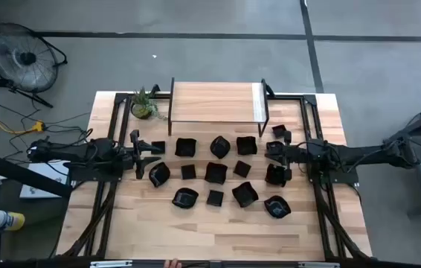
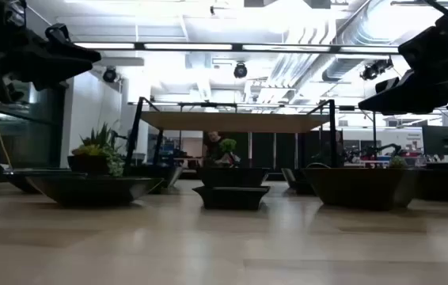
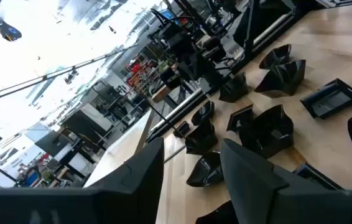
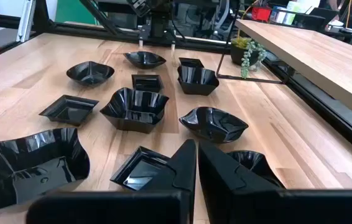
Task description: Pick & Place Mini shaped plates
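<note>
While the black plates (image 1: 216,172) lie spread in loose rows across the middle of the wooden table (image 1: 218,234), in front of the raised shelf (image 1: 214,101), both arms hang above its sides. The left gripper (image 1: 137,154) stands released, holding nothing; the right gripper (image 1: 275,151) is clenched empty over the rightmost plates.
</note>
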